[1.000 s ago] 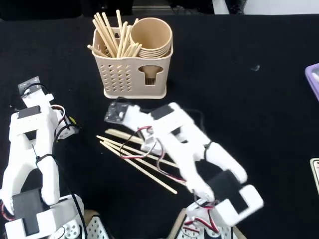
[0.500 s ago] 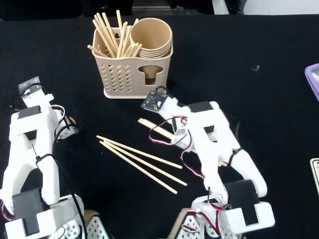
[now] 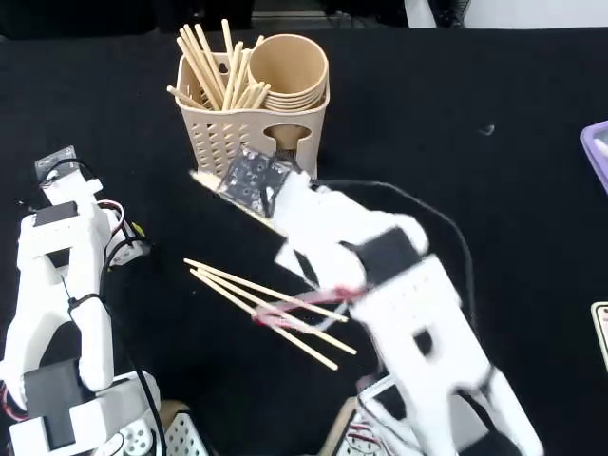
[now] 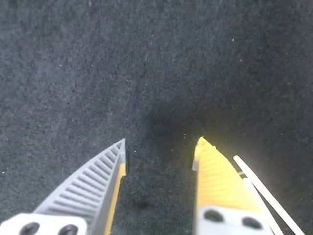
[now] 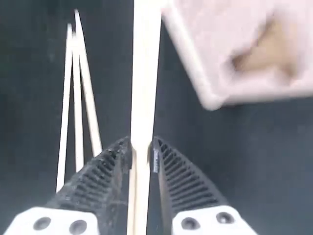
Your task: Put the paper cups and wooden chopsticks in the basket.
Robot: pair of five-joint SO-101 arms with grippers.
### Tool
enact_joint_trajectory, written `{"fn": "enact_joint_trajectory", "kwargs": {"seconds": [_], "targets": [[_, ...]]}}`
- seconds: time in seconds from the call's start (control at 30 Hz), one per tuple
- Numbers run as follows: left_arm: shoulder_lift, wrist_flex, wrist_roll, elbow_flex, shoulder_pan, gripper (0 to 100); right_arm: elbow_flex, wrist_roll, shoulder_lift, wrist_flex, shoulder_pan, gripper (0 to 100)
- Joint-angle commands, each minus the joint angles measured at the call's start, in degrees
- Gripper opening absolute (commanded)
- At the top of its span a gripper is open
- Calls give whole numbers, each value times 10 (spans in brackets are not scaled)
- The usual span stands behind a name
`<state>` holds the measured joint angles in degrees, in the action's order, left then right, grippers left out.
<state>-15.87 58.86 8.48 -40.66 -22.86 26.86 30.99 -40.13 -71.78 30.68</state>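
While my right hand (image 5: 142, 144) is closed on two pale chopsticks (image 5: 145, 73), its dark fingers (image 5: 98, 181) press them from both sides. The chopsticks run straight out ahead of them, past a lower corner of the basket (image 5: 244, 54). I cannot tell whether they touch the basket.

From the high view, that arm reaches from the near edge up to the basket's (image 3: 252, 142) front wall. The basket stands upright near the far edge of the tabletop (image 3: 494, 237). The cups (image 3: 290, 66) are nested in the side compartment nearer my right arm. A bundle of chopsticks (image 3: 214, 66) leans in the other compartment.

Three loose chopsticks (image 3: 266, 304) lie flat on the tabletop between my arms. They are fanned a little and well apart from the basket, and they show beside my right hand's fingers too (image 5: 78, 98).

My left hand (image 4: 159, 147) hangs over bare cloth. Its grey and yellow fingers are wide apart and nothing is between them. A thin pale stick (image 4: 266, 193) lies just beside the yellow finger.

The tabletop is covered in black cloth, which is fuzzy and flecked with pale lint up close. A purple thing (image 3: 597, 147) sits at its edge on my right side. Beyond the far edge the room is dark, apart from a white patch (image 3: 532, 11) at the far right corner.
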Motion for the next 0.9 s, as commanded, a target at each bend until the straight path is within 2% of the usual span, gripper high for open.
{"fn": "enact_joint_trajectory", "kwargs": {"seconds": [0.0,0.23,0.33,0.4,0.87], "targets": [[-22,-4,-4,6,-5,223,-51,-61,-39,106,21,11],[-22,-4,-4,6,-5,223,-50,-195,23,480,21,11],[-22,-5,-4,6,-5,223,-58,-221,71,601,21,11],[-22,-5,-4,6,-5,223,-80,-223,108,629,21,11],[-22,-5,-4,6,-5,223,-411,-223,445,629,19,11]]}}
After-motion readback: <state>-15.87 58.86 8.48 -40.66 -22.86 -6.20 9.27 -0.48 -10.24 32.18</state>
